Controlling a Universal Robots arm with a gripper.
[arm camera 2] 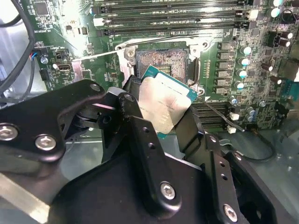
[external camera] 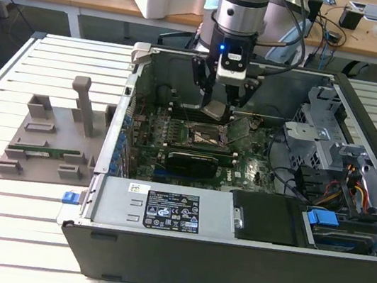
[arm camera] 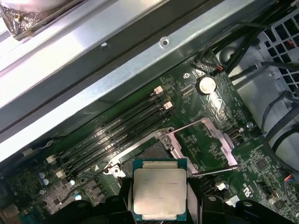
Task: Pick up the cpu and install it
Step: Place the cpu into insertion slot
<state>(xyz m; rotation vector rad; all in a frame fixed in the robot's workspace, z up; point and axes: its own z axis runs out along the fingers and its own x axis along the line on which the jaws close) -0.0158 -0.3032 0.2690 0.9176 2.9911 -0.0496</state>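
Note:
My gripper (external camera: 217,107) is shut on the cpu (external camera: 213,109), a small flat square chip with a pale silvery top and a green rim. I hold it by two opposite edges, tilted, a little above the open socket (external camera: 201,136) on the motherboard inside the computer case. In the second wrist view the cpu (arm camera 2: 163,103) sits between black fingers (arm camera 2: 136,128) and partly overlaps the bare socket (arm camera 2: 161,60). The first wrist view shows the cpu (arm camera: 159,193) just beside the socket (arm camera: 145,157), whose metal load plate (arm camera: 203,144) is flipped open.
Memory slots (arm camera 2: 173,18) run beside the socket, and cables and a drive cage (external camera: 316,129) fill the case toward the exterior view's right. The case walls (external camera: 126,103) ring the board. On the slatted table, a grey holder block (external camera: 53,138) carries a green memory stick (external camera: 43,154).

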